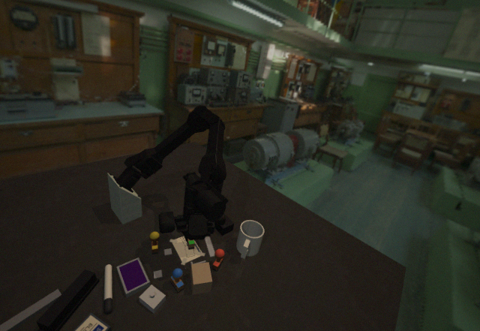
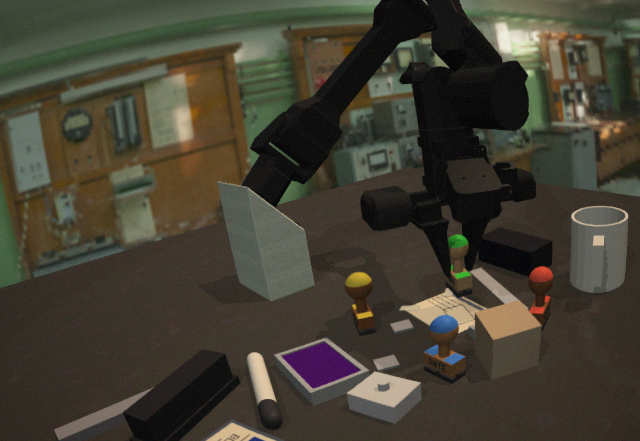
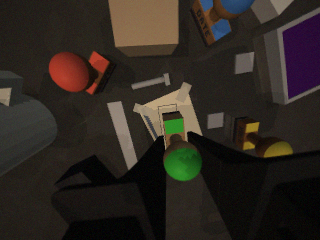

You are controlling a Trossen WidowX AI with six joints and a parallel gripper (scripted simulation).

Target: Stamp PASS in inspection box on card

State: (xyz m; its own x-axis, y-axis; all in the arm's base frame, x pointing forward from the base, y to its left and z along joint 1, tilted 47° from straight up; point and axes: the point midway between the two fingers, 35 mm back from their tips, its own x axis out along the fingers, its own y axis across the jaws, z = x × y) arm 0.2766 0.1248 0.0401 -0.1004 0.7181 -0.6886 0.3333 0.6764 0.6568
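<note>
My gripper [image 2: 458, 266] [image 3: 175, 137] is shut on the green-knobbed stamp [image 1: 190, 242] [image 2: 458, 250] [image 3: 181, 160] and holds it upright by its stem. The stamp's green-topped base sits over the outlined box on the cream card [image 1: 185, 253] [image 2: 439, 306] [image 3: 193, 126]. I cannot tell whether the base touches the paper. The purple ink pad [image 1: 133, 275] [image 2: 319, 362] [image 3: 302, 55] lies open to the left of the card, with its white lid [image 1: 151, 297] [image 2: 383, 395] beside it.
Around the card stand a yellow stamp [image 2: 359, 291] [image 3: 265, 145], a blue stamp [image 2: 443, 345], a red stamp [image 2: 540, 286] [image 3: 70, 71] and a tan box [image 2: 509, 338] [image 3: 144, 25]. A grey mug [image 2: 598, 247] stands to the right and a white wedge [image 2: 266, 250] to the left. A marker [image 2: 263, 389] lies in front.
</note>
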